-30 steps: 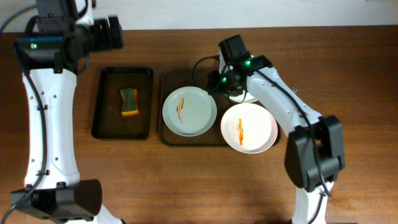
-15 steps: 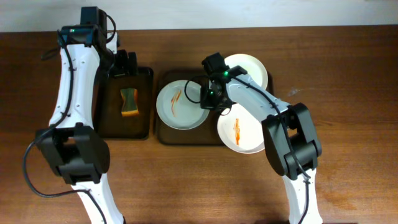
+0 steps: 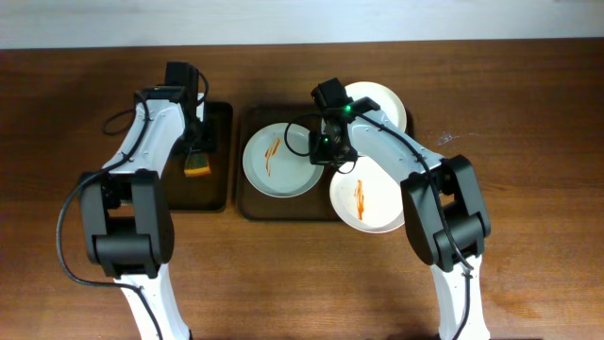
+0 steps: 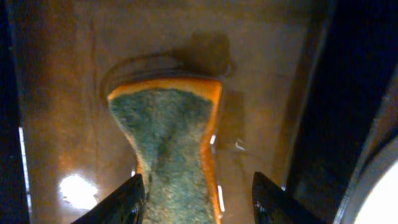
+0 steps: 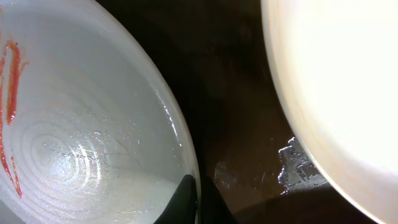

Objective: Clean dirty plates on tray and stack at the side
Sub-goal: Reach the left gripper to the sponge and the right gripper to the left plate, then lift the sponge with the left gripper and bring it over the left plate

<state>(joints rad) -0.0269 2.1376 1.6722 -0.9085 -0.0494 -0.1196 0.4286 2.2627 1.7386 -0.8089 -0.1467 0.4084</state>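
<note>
Three white plates show in the overhead view. One with orange-red streaks [image 3: 274,162] lies on the left of the brown tray [image 3: 291,208]. My right gripper [image 3: 327,157] is shut on its right rim; the wrist view shows both fingers [image 5: 200,200] pinching that rim [image 5: 81,124]. A second streaked plate [image 3: 370,196] lies at the tray's front right, overhanging its edge. A plain white plate [image 3: 379,104] sits at the back right and also shows in the right wrist view [image 5: 348,81]. My left gripper [image 3: 195,144] is open and straddles a sponge.
A green and orange sponge [image 3: 196,167] lies in the smaller black tray [image 3: 217,189] left of the brown tray. In the left wrist view the sponge [image 4: 168,130] lies between the open fingers [image 4: 200,200] on the wet tray floor [image 4: 62,93].
My left gripper has come down from the back of the black tray to over the sponge. My right gripper has stayed on the plate rim and nudged the plate slightly right.
</note>
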